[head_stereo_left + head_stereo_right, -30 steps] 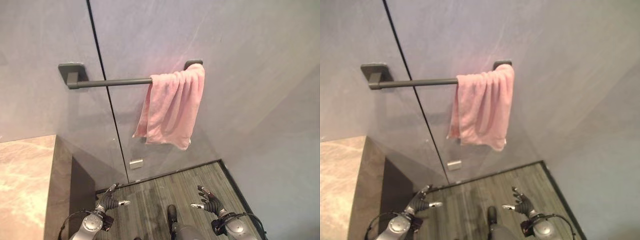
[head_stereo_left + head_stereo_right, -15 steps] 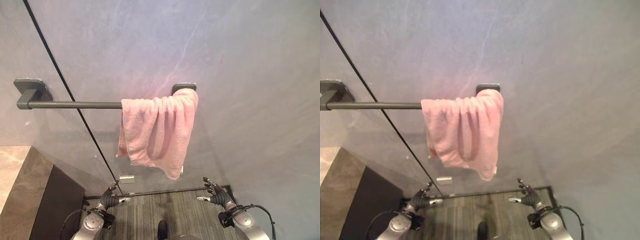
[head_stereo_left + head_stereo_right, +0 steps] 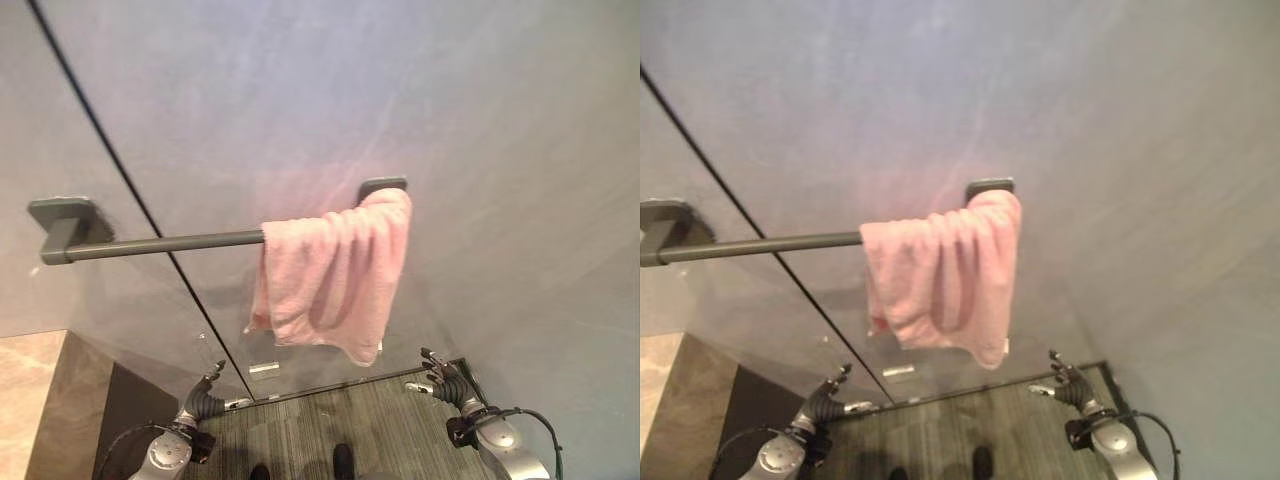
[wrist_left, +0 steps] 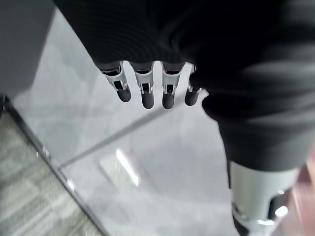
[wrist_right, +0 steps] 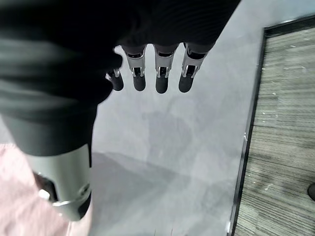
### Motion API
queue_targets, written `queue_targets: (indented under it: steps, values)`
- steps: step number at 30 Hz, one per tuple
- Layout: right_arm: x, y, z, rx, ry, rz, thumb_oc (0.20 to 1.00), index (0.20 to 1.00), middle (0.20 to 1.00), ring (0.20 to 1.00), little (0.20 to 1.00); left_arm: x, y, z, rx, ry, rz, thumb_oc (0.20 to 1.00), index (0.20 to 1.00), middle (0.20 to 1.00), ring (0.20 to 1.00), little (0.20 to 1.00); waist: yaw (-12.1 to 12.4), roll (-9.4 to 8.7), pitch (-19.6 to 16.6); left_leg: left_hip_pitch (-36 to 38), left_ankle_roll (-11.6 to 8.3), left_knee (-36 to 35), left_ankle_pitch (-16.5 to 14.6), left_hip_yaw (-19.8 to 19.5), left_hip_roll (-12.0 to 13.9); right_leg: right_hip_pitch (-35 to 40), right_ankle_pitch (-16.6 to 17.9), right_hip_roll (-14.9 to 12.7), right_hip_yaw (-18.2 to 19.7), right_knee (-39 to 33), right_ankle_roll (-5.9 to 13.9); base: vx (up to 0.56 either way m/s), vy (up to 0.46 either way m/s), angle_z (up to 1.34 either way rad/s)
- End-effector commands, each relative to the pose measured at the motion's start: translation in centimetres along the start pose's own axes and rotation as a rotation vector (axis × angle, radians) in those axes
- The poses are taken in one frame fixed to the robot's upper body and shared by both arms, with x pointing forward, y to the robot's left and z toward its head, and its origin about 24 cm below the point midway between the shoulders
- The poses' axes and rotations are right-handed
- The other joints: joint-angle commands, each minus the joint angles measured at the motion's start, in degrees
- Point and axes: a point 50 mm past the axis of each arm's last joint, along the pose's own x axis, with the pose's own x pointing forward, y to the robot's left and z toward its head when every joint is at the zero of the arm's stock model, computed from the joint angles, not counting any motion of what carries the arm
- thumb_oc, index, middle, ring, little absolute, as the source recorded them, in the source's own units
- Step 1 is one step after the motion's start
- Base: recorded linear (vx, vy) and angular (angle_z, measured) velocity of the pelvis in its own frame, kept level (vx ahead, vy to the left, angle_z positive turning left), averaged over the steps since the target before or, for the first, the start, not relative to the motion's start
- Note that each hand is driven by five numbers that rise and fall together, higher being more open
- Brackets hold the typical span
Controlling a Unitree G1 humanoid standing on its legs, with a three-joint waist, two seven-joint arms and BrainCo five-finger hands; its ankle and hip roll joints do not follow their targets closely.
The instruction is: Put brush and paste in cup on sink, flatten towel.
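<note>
Grey tiled bathroom wall (image 3: 480, 110) with a dark seam, wood-grain floor (image 3: 370, 430) below, a corner of beige marble counter (image 3: 25, 400) at lower left; pink terry towel (image 3: 335, 270) hangs bunched at the right end of a dark grey metal towel bar (image 3: 160, 245), touching its right bracket; left robot hand (image 3: 205, 398) and right robot hand (image 3: 445, 380) hang low, out to either side of the towel, fingers straight and empty. Risks, as judged: a one-sided tug drags the towel off the bar; reaching up may knock the bracket; folds may stay if only one edge is pulled.
</note>
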Motion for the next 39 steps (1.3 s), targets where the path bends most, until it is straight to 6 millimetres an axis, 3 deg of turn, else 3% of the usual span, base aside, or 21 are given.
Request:
queue_targets:
  steps: [1,5,7,9,15,24,28,31,39]
  values:
    - [0.8,-0.8,3.1,0.083,-0.151,-0.016,1.000,1.000,1.000,1.000,1.000,0.0,1.5,1.3,0.031,-0.081,0.013,1.000,1.000,1.000,1.000,1.000,2.0,0.22,-0.5,0.7,0.25,3.2,-2.3,1.4,1.6,-1.6,-1.8,-4.5,0.8,6.0,6.01,0.00,0.030,0.05]
    - [0.1,-2.6,4.5,0.121,-0.221,-0.004,1.000,1.000,1.000,1.000,1.000,-1.0,3.6,2.0,0.078,-0.131,0.008,1.000,1.000,1.000,1.000,1.000,2.5,-0.07,-0.8,1.7,-0.03,1.0,-1.4,1.4,1.8,-0.8,-1.7,-5.0,-0.1,4.5,6.27,-0.02,0.017,0.08]
    - [-0.7,-4.2,5.8,0.166,-0.273,0.045,1.000,1.000,1.000,1.000,1.000,-2.0,5.1,3.6,0.111,-0.200,-0.033,1.000,1.000,1.000,1.000,1.000,2.7,-0.34,-1.2,1.6,-0.53,0.4,-1.0,1.3,2.3,-0.5,-1.5,-5.2,-1.0,3.4,6.49,-0.04,-0.010,0.06]
    - [-0.9,-4.6,6.2,0.178,-0.290,0.054,1.000,1.000,1.000,1.000,1.000,-2.3,5.4,4.0,0.112,-0.219,-0.040,1.000,1.000,1.000,1.000,1.000,2.7,-0.38,-1.2,1.6,-0.61,0.4,-0.9,1.3,2.3,-0.4,-1.4,-5.2,-1.1,3.2,6.54,-0.03,-0.014,0.07]
    - [-2.3,-6.3,10.1,0.123,-0.414,0.159,1.000,1.000,1.000,1.000,1.000,-3.1,7.5,8.8,0.111,-0.404,-0.104,1.000,1.000,1.000,1.000,1.000,2.8,-0.40,-1.3,1.4,-1.24,0.4,-0.7,1.3,2.6,0.3,-1.0,-5.4,-1.7,2.0,6.69,0.00,-0.004,0.01]
    - [-0.9,-4.8,12.7,0.081,-0.477,0.221,1.000,1.000,1.000,1.000,1.000,-1.9,6.5,11.4,0.102,-0.504,-0.118,1.000,1.000,1.000,1.000,1.000,2.6,-0.01,-1.8,2.2,-1.32,0.4,-0.9,2.2,2.8,1.2,-0.7,-5.2,-1.2,0.7,6.52,0.00,-0.001,0.00]
    - [1.4,-2.2,15.9,0.029,-0.548,0.259,1.000,1.000,1.000,1.000,1.000,-0.2,5.2,13.9,0.077,-0.580,-0.110,1.000,1.000,1.000,1.000,1.000,3.0,0.43,-1.9,2.7,-1.19,0.4,-1.1,3.5,2.9,1.0,-0.3,-4.8,-0.1,-0.1,6.42,0.02,-0.017,-0.15]
    - [2.1,-0.9,16.9,0.015,-0.565,0.288,1.000,1.000,1.000,1.000,1.000,0.7,3.7,15.9,0.085,-0.637,-0.141,1.000,1.000,1.000,1.000,1.000,2.8,0.65,-1.9,2.6,-1.16,0.4,-1.1,4.2,2.9,0.5,-0.4,-4.5,0.5,-0.1,6.43,0.02,-0.026,-0.28]
    - [2.2,-0.1,17.9,0.021,-0.592,0.318,1.000,1.000,1.000,1.000,1.000,1.3,1.3,18.8,0.090,-0.731,-0.209,1.000,1.000,1.000,1.000,1.000,1.9,1.02,-1.5,1.2,-1.40,0.4,-0.7,4.5,3.2,-0.8,-0.4,-4.2,1.0,-0.1,6.34,0.00,-0.013,-0.04]
